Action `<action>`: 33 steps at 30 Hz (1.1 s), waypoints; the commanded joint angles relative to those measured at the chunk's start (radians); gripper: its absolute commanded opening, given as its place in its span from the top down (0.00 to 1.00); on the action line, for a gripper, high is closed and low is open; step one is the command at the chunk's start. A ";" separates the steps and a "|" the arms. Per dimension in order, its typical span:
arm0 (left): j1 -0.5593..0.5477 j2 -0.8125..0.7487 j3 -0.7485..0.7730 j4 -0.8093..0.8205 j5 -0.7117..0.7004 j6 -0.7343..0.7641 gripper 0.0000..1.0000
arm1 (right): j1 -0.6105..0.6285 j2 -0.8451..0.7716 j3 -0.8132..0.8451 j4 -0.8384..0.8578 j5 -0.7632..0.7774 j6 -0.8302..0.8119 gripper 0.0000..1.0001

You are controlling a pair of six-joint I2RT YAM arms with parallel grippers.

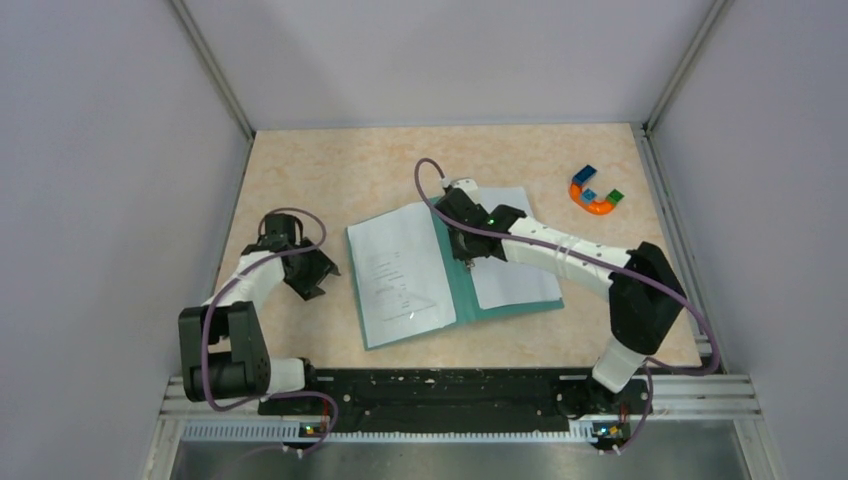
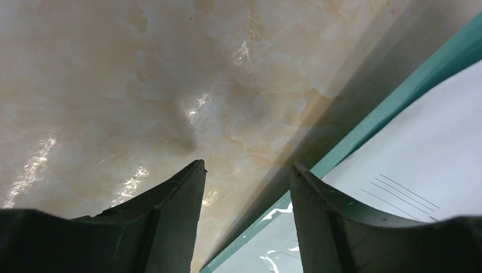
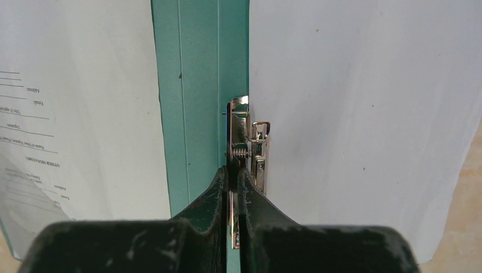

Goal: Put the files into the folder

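Observation:
The teal folder [image 1: 449,292] lies open near the table's middle. A printed file [image 1: 400,270] rests on its left cover and a nearly blank file [image 1: 515,278] on its right side. My right gripper [image 1: 466,258] is down at the spine, shut on the folder's metal clip [image 3: 253,142]; in the right wrist view the clip's lever sits between my fingertips, with the printed file [image 3: 74,114] to the left and the blank file [image 3: 364,114] to the right. My left gripper [image 1: 318,272] hangs open over bare table just left of the folder's edge [image 2: 398,99], holding nothing.
A small multicoloured horseshoe toy [image 1: 596,192] lies at the back right. Grey walls and metal rails enclose the tabletop [image 1: 300,170] on three sides. The arms' base rail runs along the near edge.

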 commanded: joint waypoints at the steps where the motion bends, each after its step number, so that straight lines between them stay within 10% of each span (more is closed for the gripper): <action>1: 0.004 0.018 -0.014 0.063 0.061 -0.029 0.39 | -0.023 -0.107 0.031 0.014 -0.009 -0.012 1.00; 33: -0.022 -0.075 -0.003 0.249 0.573 -0.033 0.46 | -0.078 0.032 -0.095 0.322 -0.271 0.161 1.00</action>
